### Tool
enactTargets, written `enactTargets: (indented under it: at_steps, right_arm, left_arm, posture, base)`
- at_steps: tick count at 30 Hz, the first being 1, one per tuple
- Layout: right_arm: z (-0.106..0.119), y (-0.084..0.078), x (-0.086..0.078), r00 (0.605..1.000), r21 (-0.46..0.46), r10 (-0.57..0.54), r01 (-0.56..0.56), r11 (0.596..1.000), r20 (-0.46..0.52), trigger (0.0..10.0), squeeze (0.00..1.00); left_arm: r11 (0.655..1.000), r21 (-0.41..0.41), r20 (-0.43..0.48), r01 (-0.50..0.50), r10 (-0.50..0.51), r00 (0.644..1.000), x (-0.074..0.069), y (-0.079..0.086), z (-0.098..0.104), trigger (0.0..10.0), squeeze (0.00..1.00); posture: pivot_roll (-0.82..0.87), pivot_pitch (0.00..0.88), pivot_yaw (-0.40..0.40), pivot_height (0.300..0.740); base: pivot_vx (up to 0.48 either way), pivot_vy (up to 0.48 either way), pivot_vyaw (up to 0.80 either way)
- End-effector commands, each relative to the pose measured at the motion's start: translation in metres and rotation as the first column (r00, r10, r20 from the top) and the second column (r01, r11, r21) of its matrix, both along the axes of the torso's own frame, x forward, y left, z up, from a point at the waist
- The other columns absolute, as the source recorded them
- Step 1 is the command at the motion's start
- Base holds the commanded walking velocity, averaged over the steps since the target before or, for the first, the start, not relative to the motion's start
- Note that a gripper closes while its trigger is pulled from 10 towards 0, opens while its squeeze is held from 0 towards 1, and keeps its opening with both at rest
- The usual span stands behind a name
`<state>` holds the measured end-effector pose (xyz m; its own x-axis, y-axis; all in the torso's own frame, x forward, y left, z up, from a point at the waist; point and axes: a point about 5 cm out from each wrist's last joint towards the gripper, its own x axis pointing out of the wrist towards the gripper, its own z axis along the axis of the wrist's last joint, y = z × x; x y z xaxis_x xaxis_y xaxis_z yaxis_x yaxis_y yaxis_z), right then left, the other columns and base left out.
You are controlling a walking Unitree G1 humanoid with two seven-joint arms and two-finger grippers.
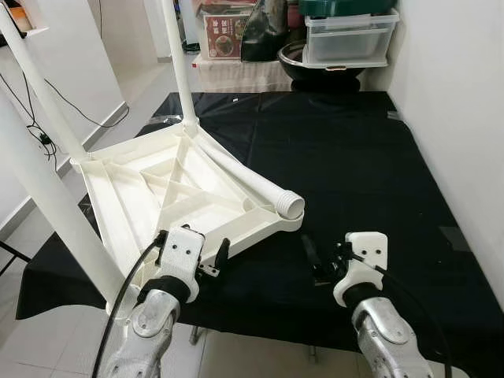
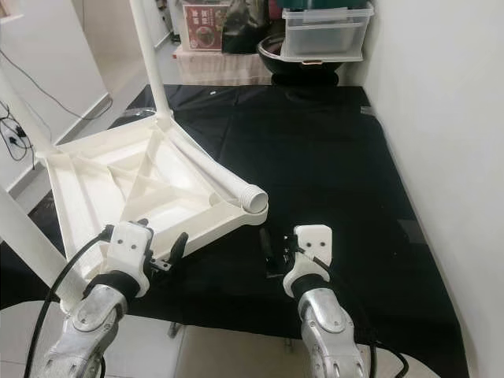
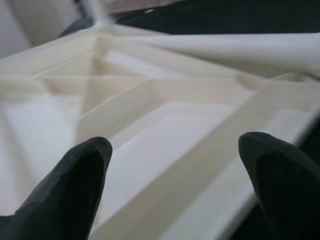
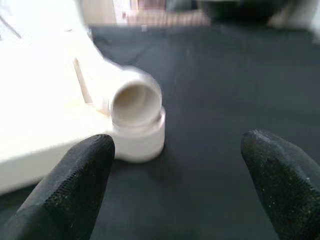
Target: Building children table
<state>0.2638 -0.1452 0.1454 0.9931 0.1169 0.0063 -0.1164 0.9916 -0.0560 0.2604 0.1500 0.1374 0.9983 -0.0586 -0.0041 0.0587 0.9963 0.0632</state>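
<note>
A white plastic table top point(image 1: 130, 197) lies upside down on a black cloth point(image 1: 354, 157), ribs showing. Three white legs stand up from its corners: one at the far corner point(image 1: 179, 71), one at the left point(image 1: 39, 94), one near me point(image 1: 55, 213). A loose leg point(image 1: 252, 177) lies across the top, its threaded open end point(image 1: 290, 206) resting on the near right corner socket point(image 4: 142, 137). My left gripper point(image 1: 193, 248) hangs open over the top's near edge point(image 3: 210, 170). My right gripper point(image 1: 327, 256) is open above the cloth, short of the leg's open end point(image 4: 132, 102).
Clear storage boxes point(image 1: 346, 35) and a black basin point(image 1: 315, 67) stand beyond the cloth's far edge. A white wall point(image 1: 457, 118) runs close along the right. Cables point(image 1: 31, 126) hang against the wall at the left. The cloth's right half is bare.
</note>
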Motion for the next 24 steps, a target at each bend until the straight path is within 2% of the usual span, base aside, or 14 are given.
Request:
enactTargets:
  at_steps: [1, 6, 11, 13, 14, 15, 18, 21, 24]
  right_arm:
    - [-0.001, 0.003, -0.001, 1.000, -0.002, 0.005, -0.005, 1.000, -0.010, 10.0, 0.00]
    - [0.001, 0.003, -0.002, 1.000, 0.014, 0.011, -0.011, 1.000, -0.004, 10.0, 0.00]
    - [0.007, 0.002, 0.000, 0.999, 0.045, 0.045, -0.046, 0.998, 0.021, 10.0, 0.00]
    - [0.016, 0.002, 0.005, 0.996, 0.032, 0.068, -0.070, 0.997, 0.062, 10.0, 0.00]
    - [0.021, 0.002, 0.009, 0.993, -0.009, 0.083, -0.083, 0.997, 0.086, 10.0, 0.00]
    - [0.021, 0.002, 0.009, 0.993, -0.009, 0.083, -0.083, 0.997, 0.086, 10.0, 0.00]
    - [0.040, 0.003, 0.023, 0.982, -0.037, 0.124, -0.120, 0.992, 0.144, 10.0, 0.00]
    - [0.046, 0.004, 0.028, 0.975, -0.058, 0.151, -0.143, 0.988, 0.165, 10.0, 0.00]
    - [0.049, 0.009, 0.031, 0.957, -0.115, 0.228, -0.210, 0.971, 0.176, 10.0, 0.00]
  left_arm:
    - [1.000, -0.004, -0.026, -0.014, 0.014, 1.000, -0.002, 0.003, -0.003, 10.0, 0.00]
    - [1.000, 0.009, -0.024, 0.021, -0.021, 0.999, 0.001, 0.001, 0.000, 10.0, 0.00]
    - [0.998, -0.002, 0.032, 0.064, -0.064, 0.997, 0.007, -0.003, 0.013, 10.0, 0.00]
    - [0.998, -0.016, 0.075, 0.063, -0.061, 0.995, 0.013, -0.006, 0.026, 10.0, 0.00]
    - [0.998, -0.017, 0.104, 0.058, -0.056, 0.993, 0.015, -0.008, 0.033, 10.0, 0.00]
    - [0.998, -0.017, 0.104, 0.058, -0.056, 0.993, 0.015, -0.008, 0.033, 10.0, 0.00]
    - [0.998, -0.007, 0.176, 0.058, -0.056, 0.983, 0.024, -0.016, 0.048, 10.0, 0.00]
    - [0.995, -0.043, 0.182, 0.095, -0.086, 0.980, 0.027, -0.023, 0.049, 10.0, 0.00]
    - [0.972, -0.145, 0.144, 0.183, -0.162, 0.976, 0.029, -0.037, 0.046, 10.0, 0.00]
  posture:
    - [-0.07, 0.090, 0.035, 0.740]
    - [-0.08, 0.095, 0.036, 0.740]
    - [-0.07, 0.096, 0.031, 0.740]
    - [-0.07, 0.096, 0.030, 0.740]
    - [-0.07, 0.096, 0.030, 0.740]
    - [-0.07, 0.096, 0.030, 0.740]
    - [-0.07, 0.090, 0.028, 0.740]
    - [-0.07, 0.088, 0.026, 0.740]
    - [-0.08, 0.086, 0.023, 0.740]
  base:
    - [0.000, 0.000, 0.00]
    - [0.000, 0.000, 0.00]
    - [0.000, 0.000, 0.00]
    - [0.000, 0.000, 0.00]
    - [0.000, 0.000, 0.00]
    - [0.000, 0.000, 0.00]
    - [0.000, 0.000, 0.00]
    - [0.000, 0.000, 0.00]
    - [0.000, 0.000, 0.15]
